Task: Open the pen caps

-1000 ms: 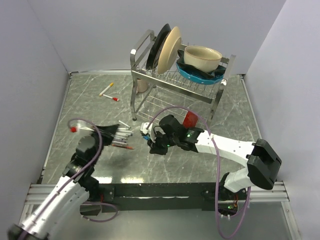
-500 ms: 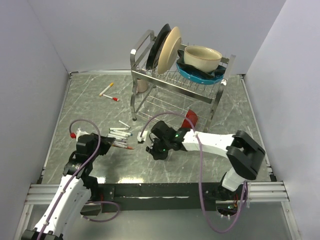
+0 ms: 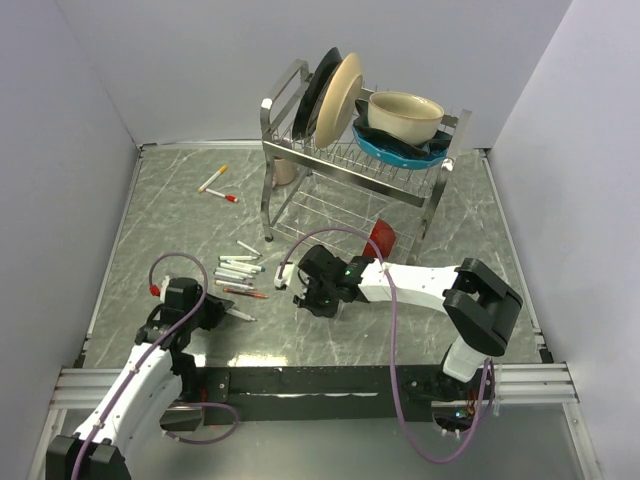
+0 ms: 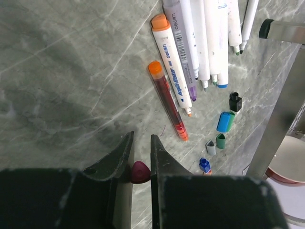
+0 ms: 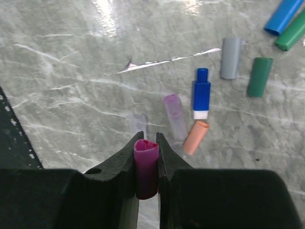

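Note:
My left gripper (image 4: 141,138) is shut on a pen, seen end-on as a dark pink triangular butt (image 4: 140,171). From above, its white barrel (image 3: 240,316) sticks out to the right of that gripper (image 3: 203,308), low over the table. A pink pen cap (image 5: 146,160) stands upright between the jaws of my right gripper (image 5: 147,136), which is shut on it just above the table (image 3: 306,296). Loose caps lie below it: blue (image 5: 201,93), grey (image 5: 231,57), green (image 5: 260,76), peach (image 5: 196,137) and a pale purple one (image 5: 175,116). White pens (image 4: 209,38) lie in a row; one has an orange cap (image 4: 160,22).
A metal dish rack (image 3: 285,205) with plates and bowls stands behind the pens, a red cup (image 3: 381,238) under it. Two more pens (image 3: 212,179) (image 3: 226,196) lie far left. An orange-tipped tube (image 4: 167,102) lies beside the row. Grey walls close in three sides.
My left arm has drawn back toward the near left edge with the pen. The right gripper has stayed by the loose caps while its arm folded in leftward.

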You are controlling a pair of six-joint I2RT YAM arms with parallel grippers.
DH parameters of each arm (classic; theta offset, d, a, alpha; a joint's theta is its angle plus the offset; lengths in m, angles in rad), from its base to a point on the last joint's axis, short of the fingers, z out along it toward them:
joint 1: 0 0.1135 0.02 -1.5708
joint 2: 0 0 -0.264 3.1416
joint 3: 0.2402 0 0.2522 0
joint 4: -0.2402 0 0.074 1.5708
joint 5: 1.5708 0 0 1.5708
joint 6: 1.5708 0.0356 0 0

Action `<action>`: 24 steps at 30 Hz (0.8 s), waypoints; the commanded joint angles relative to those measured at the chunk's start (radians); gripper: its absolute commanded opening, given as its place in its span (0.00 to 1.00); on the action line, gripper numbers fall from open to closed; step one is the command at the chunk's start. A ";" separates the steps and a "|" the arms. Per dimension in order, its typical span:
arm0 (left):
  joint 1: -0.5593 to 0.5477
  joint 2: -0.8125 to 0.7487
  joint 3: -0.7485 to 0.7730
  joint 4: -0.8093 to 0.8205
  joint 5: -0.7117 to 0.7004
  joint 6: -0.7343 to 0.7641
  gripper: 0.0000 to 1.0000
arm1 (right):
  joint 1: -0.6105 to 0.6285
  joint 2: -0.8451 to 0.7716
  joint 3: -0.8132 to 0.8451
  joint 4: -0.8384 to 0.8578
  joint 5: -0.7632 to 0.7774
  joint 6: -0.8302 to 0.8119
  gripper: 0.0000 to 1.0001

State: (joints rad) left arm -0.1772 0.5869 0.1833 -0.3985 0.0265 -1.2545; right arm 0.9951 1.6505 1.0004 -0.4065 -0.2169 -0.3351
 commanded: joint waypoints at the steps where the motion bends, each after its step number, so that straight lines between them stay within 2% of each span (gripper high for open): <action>1: 0.004 0.005 -0.008 0.044 -0.023 -0.022 0.17 | 0.004 -0.014 0.040 0.011 0.060 -0.012 0.09; 3: 0.005 0.010 -0.016 0.050 -0.023 -0.023 0.23 | 0.005 -0.008 0.041 0.011 0.077 -0.012 0.10; 9: 0.005 0.036 -0.015 0.061 -0.053 -0.033 0.31 | 0.010 0.020 0.050 -0.005 0.096 -0.016 0.15; 24: 0.005 0.050 -0.015 0.069 -0.059 -0.034 0.38 | 0.048 0.058 0.053 -0.018 0.155 -0.035 0.25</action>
State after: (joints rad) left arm -0.1772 0.6315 0.1684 -0.3523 -0.0071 -1.2800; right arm 1.0298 1.6932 1.0145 -0.4149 -0.0959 -0.3576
